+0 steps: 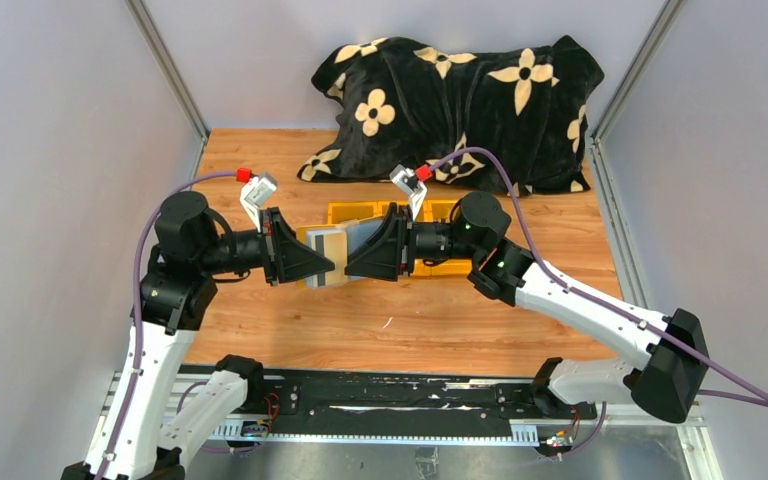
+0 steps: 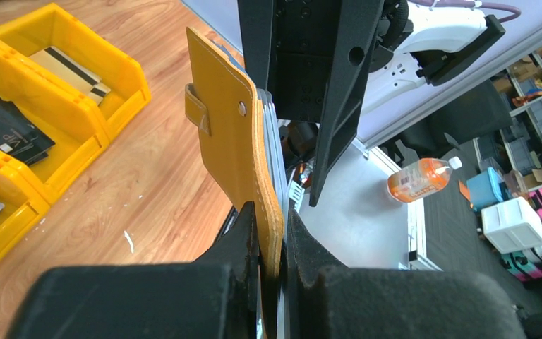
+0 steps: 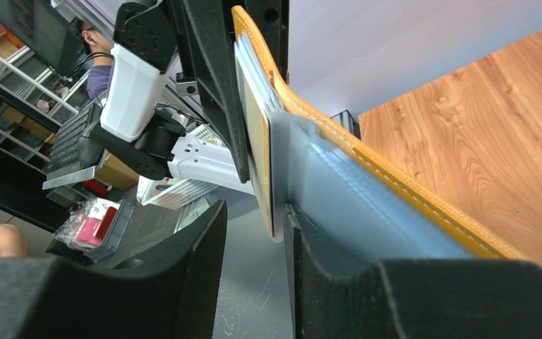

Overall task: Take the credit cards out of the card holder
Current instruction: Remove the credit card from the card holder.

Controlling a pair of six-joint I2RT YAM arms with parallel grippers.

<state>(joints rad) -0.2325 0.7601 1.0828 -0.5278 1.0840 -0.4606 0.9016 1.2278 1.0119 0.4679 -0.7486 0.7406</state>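
The mustard-yellow card holder (image 1: 326,247) hangs open in the air between my two grippers. My left gripper (image 2: 269,213) is shut on one leaf of the card holder (image 2: 234,141), near the snap tab. My right gripper (image 3: 256,212) is open. A thin card (image 3: 259,138) with a tan face sticks out of the grey sleeves (image 3: 353,205), and its edge lies between the open jaws. The right finger (image 3: 324,275) rests against the sleeve. In the top view the left gripper (image 1: 330,268) and the right gripper (image 1: 350,268) nearly meet tip to tip.
A yellow three-compartment bin (image 2: 123,70) stands on the wooden table behind the holder, with a striped card (image 2: 70,67) and a black card (image 2: 3,131) in it. It also shows in the top view (image 1: 360,211). A black flowered pillow (image 1: 455,100) lies at the back.
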